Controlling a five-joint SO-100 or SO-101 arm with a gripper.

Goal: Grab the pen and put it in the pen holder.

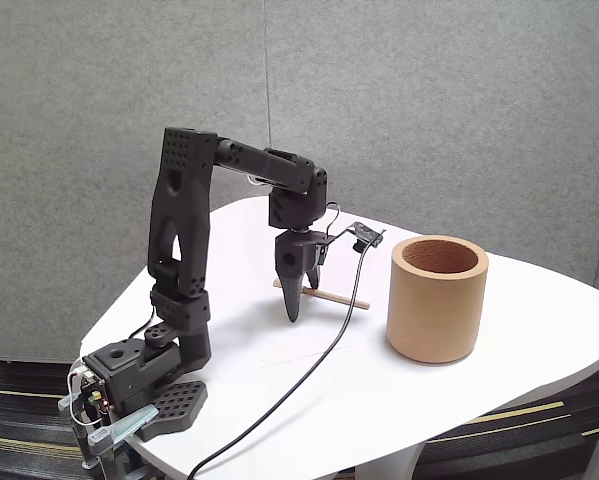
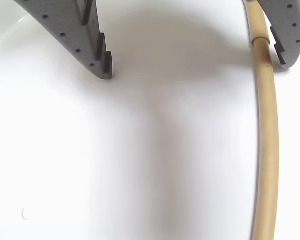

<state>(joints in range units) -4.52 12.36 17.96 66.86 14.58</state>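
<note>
Pen (image 2: 266,125) inside gaping gripper's (image 2: 195,67) right finger

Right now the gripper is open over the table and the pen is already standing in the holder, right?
Not quite. The gripper is open over the table, but the pen lies flat on it beside one finger, as the wrist view shows. The holder stands apart.
</note>
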